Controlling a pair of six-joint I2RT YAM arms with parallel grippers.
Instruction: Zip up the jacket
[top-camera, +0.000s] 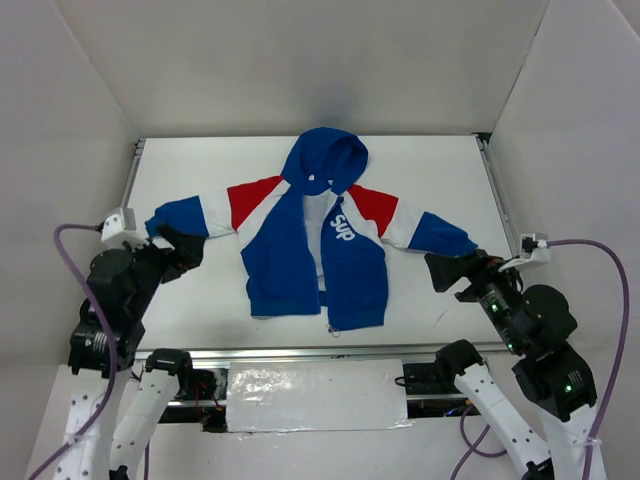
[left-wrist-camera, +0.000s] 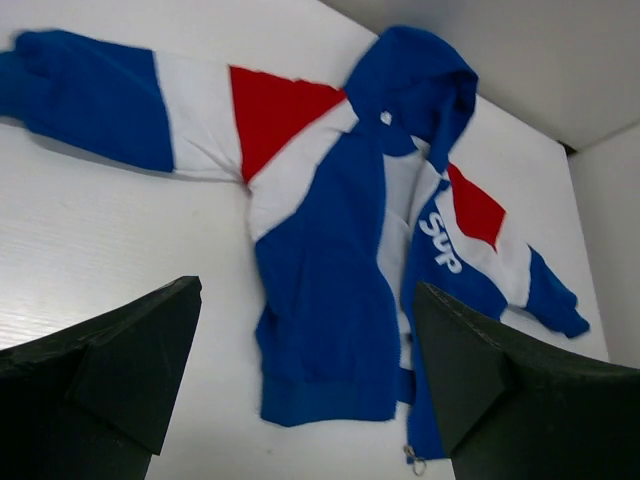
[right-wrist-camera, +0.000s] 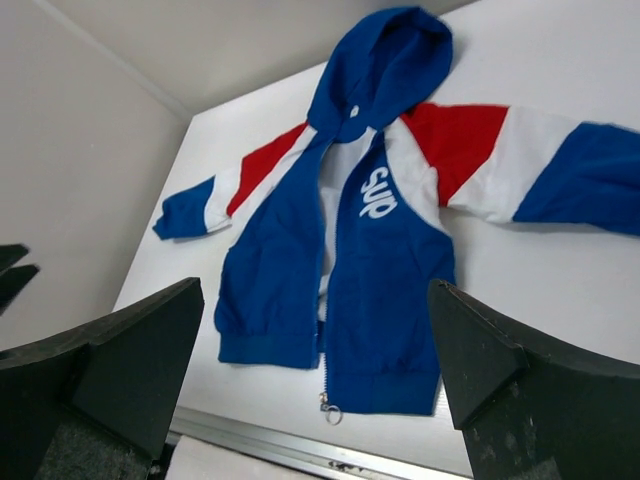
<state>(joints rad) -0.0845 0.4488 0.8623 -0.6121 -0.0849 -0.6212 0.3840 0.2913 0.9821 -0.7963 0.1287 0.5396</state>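
The jacket lies flat on its back in the middle of the white desk, hem toward the arms and hood toward the far wall, both sleeves spread out sideways.

Nearest the camera, a silvery sheet sits between the two arm bases, just before the metal rail along the desk's near edge. The left hand hangs over the left side of the desk with its fingers spread wide and nothing between them. The right hand does the same on the right side, released and gripping nothing. Each one is just beside the blue cuff of the sleeve on its side; neither touches the cloth.

At the hem, the zip pull, a small metal ring, pokes out past the blue waistband at the bottom of the front opening. Above it the two blue front panels part, showing a strip of white lining up to the collar, so the zip is not done up. White "sup" lettering runs down the panel to the right of the opening. Red and white bands cross each shoulder. Farthest off, the blue hood lies flattened, right up against the back wall.
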